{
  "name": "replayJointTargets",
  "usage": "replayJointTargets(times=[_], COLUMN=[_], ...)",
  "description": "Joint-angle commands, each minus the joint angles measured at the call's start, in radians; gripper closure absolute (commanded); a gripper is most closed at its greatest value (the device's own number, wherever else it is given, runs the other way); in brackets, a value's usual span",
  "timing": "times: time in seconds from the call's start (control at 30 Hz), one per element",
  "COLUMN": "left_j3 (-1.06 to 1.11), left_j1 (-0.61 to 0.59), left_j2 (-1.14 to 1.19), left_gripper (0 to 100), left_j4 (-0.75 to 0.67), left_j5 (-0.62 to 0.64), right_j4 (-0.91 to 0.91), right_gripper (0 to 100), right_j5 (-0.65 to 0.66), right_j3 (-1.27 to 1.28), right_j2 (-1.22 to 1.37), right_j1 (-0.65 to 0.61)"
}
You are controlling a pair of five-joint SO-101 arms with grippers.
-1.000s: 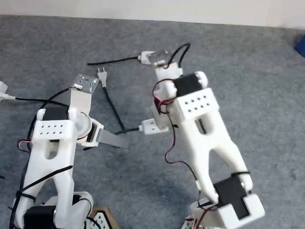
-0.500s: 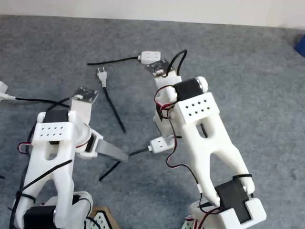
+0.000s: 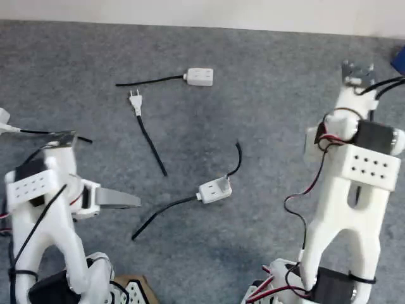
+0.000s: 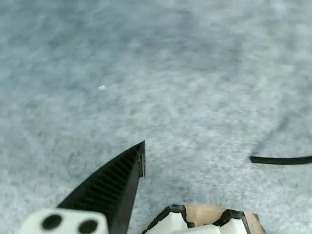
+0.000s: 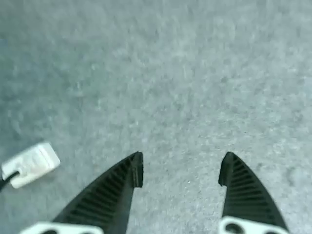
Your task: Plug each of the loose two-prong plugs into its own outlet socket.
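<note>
**A:** Surface?
**B:** Grey carpet point(image 3: 285, 95), with a pale wall point(image 3: 190, 9) beyond.
**A:** Grippers?
**B:** Right gripper point(image 5: 183, 163) is spread wide and empty. Left gripper point(image 3: 101, 172) is probably wide too; its wrist view cuts off all but one finger point(image 4: 122, 180).
**A:** Plug?
**B:** Plug point(image 3: 135, 97) lies loose, well ahead of the left gripper. Far socket point(image 3: 199, 76) lies beyond it, and near socket point(image 3: 214, 190) lies between the arms. The right wrist view catches a white socket point(image 5: 30, 164); which one is unclear.

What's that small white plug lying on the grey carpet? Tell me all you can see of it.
The plug is small and white, plastic by its look, with two prongs pointing away from the arms. A short black cord runs from its back toward them and ends loose. It lies flat on the carpet, unplugged, with nothing gripping it; a white socket lies close by.
</note>
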Motion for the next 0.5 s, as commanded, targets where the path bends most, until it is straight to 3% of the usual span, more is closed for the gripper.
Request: replayJointTargets(times=[0.0, 0.2, 0.47], left_j3=[-0.067, -0.248, -0.412], left_j1=[0.013, 0.288, 0.731], left_j2=[-0.013, -0.012, 0.22], left_gripper=[38, 39, 56], left_j4=[0.005, 0.017, 0.101], left_j5=[-0.009, -0.011, -0.011], right_j4=[-0.076, -0.309, -0.334], right_gripper=[75.2, 75.2, 74.9], right_j5=[0.028, -0.12, -0.077], right_j3=[0.182, 0.44, 0.541], right_j2=[-0.044, -0.045, -0.107], right_j1=[-0.038, -0.022, 0.025])
